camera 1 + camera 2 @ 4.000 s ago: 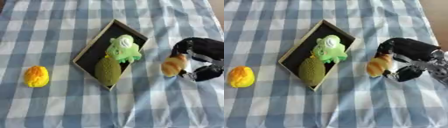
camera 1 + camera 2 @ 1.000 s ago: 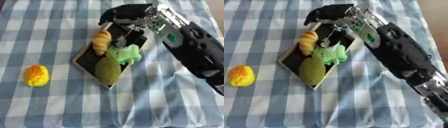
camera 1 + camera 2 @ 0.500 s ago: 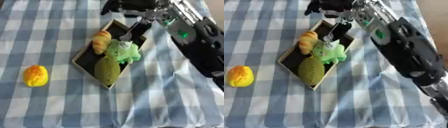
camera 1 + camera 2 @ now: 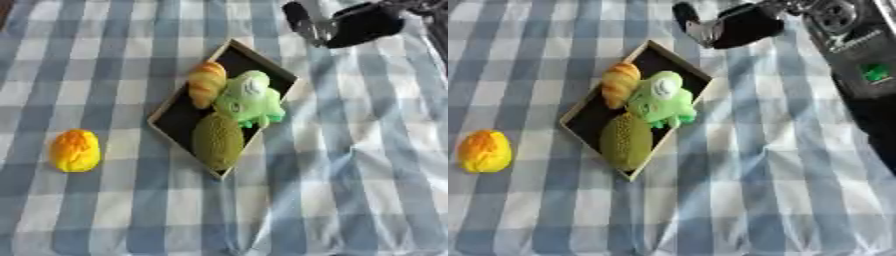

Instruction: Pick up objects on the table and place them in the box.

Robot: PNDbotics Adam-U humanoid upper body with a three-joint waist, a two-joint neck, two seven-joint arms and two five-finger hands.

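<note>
A shallow black box point(image 4: 185, 119) with a tan rim lies askew on the checked cloth. Inside it lie an orange croissant-like bread point(image 4: 206, 83), a green frog toy point(image 4: 249, 98) and a dark green bumpy fruit point(image 4: 218, 140). A yellow-orange fruit point(image 4: 74, 150) sits alone on the cloth at the left. My right hand point(image 4: 726, 22) hovers beyond the box, to its right, one finger bent, holding nothing. The left hand does not show.
The blue and white checked tablecloth point(image 4: 350, 190) covers the whole table. My right forearm point(image 4: 859, 65) runs down the right edge in the right eye view.
My right hand carried the bread from the right of the table to the box, let it go there, and has drawn back up and to the right, away from the box.
</note>
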